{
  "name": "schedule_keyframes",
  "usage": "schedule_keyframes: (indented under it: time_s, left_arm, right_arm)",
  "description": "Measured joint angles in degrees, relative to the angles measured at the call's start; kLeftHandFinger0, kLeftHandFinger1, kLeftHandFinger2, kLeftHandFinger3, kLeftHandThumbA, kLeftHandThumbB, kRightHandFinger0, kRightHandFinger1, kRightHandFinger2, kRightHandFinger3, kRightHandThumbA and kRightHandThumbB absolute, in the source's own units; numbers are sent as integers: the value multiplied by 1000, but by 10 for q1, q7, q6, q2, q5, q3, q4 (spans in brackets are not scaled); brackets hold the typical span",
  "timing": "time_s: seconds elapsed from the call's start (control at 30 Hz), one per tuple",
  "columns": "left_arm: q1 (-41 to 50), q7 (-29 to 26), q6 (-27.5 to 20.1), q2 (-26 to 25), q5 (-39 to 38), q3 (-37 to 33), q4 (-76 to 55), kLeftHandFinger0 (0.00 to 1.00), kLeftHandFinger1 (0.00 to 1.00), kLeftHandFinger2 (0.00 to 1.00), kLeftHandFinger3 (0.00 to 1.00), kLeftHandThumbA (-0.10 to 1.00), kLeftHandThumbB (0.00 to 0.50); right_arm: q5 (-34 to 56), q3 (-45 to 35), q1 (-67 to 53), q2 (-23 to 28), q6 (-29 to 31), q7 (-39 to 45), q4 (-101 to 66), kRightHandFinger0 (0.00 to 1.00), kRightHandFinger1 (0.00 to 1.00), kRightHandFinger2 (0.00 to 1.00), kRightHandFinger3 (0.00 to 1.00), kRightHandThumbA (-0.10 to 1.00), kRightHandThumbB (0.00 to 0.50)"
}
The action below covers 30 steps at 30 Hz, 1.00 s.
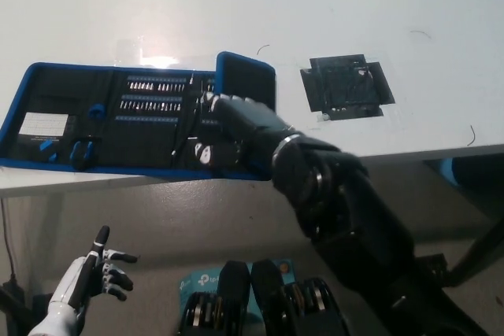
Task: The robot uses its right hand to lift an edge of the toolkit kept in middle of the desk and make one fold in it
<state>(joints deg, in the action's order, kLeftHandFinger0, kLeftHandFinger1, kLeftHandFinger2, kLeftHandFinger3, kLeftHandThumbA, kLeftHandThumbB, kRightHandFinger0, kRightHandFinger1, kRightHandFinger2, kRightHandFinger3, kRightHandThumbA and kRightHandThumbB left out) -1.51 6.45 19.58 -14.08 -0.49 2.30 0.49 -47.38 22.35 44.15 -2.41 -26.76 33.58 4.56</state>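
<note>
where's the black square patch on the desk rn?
Head view: the black square patch lies flat on the white desk, right of centre, just right of the toolkit and its raised right flap, clear of the right hand.
</note>
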Motion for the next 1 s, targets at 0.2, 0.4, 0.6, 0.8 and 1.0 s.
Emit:
schedule_keyframes:
  time_s: [0.2,0.4,0.6,0.8,1.0]
  left_arm:
    - [2,0,0,0,0,2,1,378,377,275,454,1000,500]
    - [2,0,0,1,0,2,8,384,386,285,447,1000,498]
    - [3,0,0,3,0,2,9,394,381,265,433,1000,499]
    - [3,0,0,3,0,3,10,378,380,309,469,1000,500]
    - [3,-1,0,3,0,4,11,386,374,285,463,1000,500]
  right_arm:
    - [19,-107,-1,24,0,46,-104,1000,1000,1000,1000,378,352]
    - [86,-211,-43,55,0,54,-187,1000,1000,1000,1000,292,219]
    - [154,-287,-158,62,12,45,-209,871,1000,1000,1000,298,188]
    - [223,-379,-265,53,60,3,-176,720,853,908,960,246,119]
    - [272,-456,-314,44,113,-41,-90,699,785,819,897,48,92]
